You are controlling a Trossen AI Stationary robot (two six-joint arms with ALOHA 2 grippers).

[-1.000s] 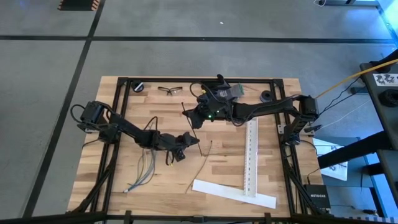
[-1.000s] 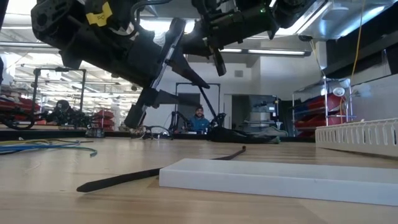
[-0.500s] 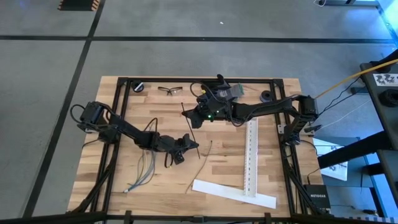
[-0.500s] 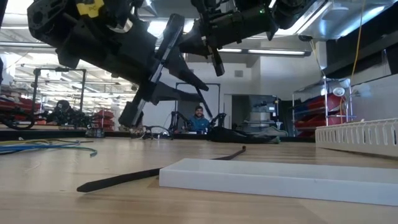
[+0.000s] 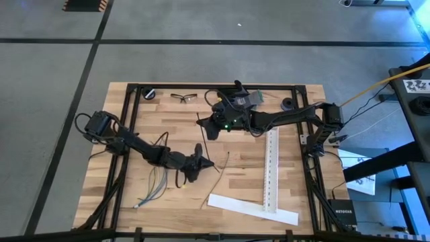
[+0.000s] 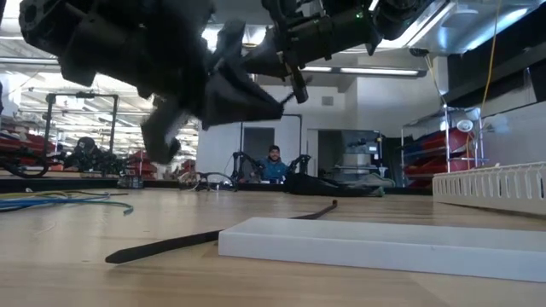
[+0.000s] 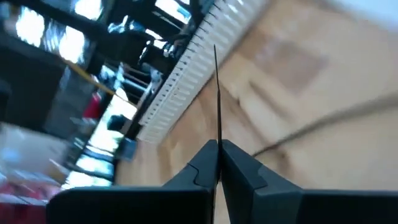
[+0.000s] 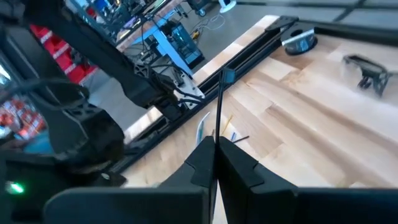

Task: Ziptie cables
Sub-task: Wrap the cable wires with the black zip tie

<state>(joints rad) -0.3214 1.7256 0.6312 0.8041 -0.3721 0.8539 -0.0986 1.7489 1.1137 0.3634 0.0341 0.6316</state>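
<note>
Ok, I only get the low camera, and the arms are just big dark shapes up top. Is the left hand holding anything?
Observer: Yes. Its wrist camera shows the left hand shut on a thin black ziptie.
Operator: And the other hand?
Observer: The right hand is shut on the same ziptie, with the strip sticking straight out past its fingers.
Operator: Are the wires near the hands?
Observer: From above, the cables lie loose beside the left arm, and neither hand is touching them.
</note>
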